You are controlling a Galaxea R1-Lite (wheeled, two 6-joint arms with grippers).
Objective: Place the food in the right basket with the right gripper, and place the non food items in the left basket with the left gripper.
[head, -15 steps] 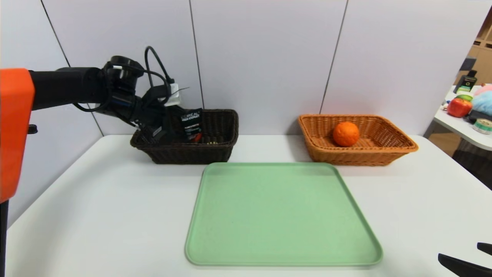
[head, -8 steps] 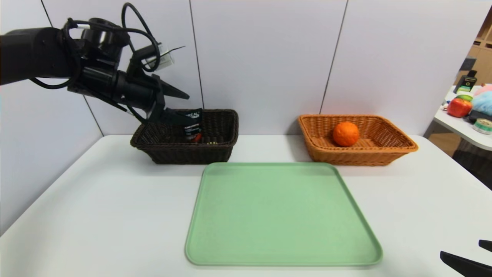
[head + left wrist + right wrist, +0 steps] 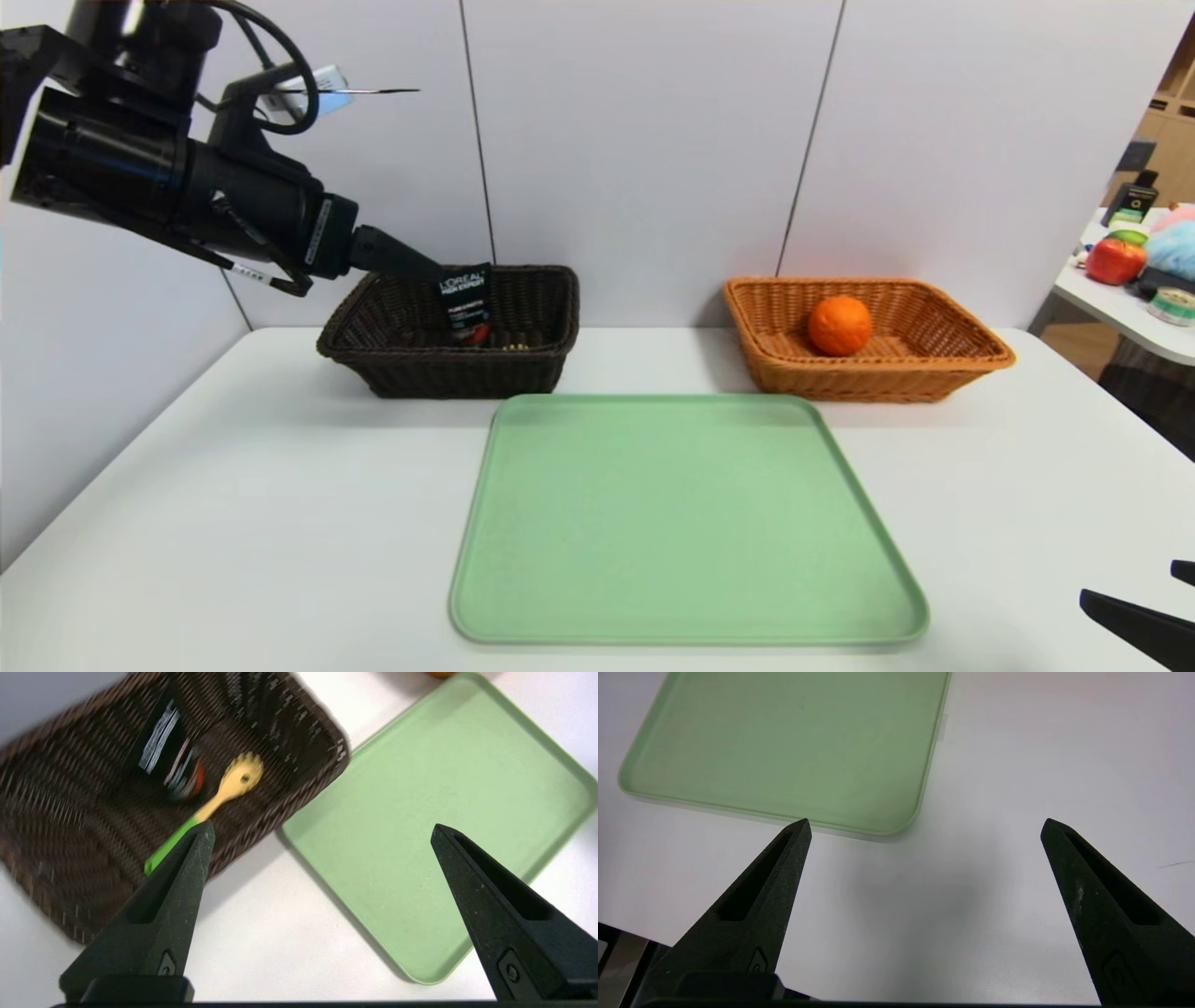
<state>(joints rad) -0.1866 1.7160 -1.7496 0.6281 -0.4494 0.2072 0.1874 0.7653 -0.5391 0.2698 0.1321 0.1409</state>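
left gripper (image 3: 322,833) wide open, nothing held, above dark basket (image 3: 448,373) at worktop's (image 3: 280,485) far left, tube (image 3: 465,303) and utensil (image 3: 210,809) inside; orange (image 3: 840,325) held by tan basket (image 3: 868,383), far right; green tray (image 3: 686,523) placed between right gripper (image 3: 927,821), wide open and empty by near right corner, and dark basket.

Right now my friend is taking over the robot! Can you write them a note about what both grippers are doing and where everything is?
Left gripper: open, nothing held, up in the air by the dark basket.
Right gripper: open, nothing held, parked over the table near the tray's near right corner.
Dark basket: the tube, leaning, and the yellow and green utensil.
Orange basket: the orange.
Done: food and non-food items are sorted, and the tray is bare.
Left: no sorting that I can see; maybe just bring the left arm clear.
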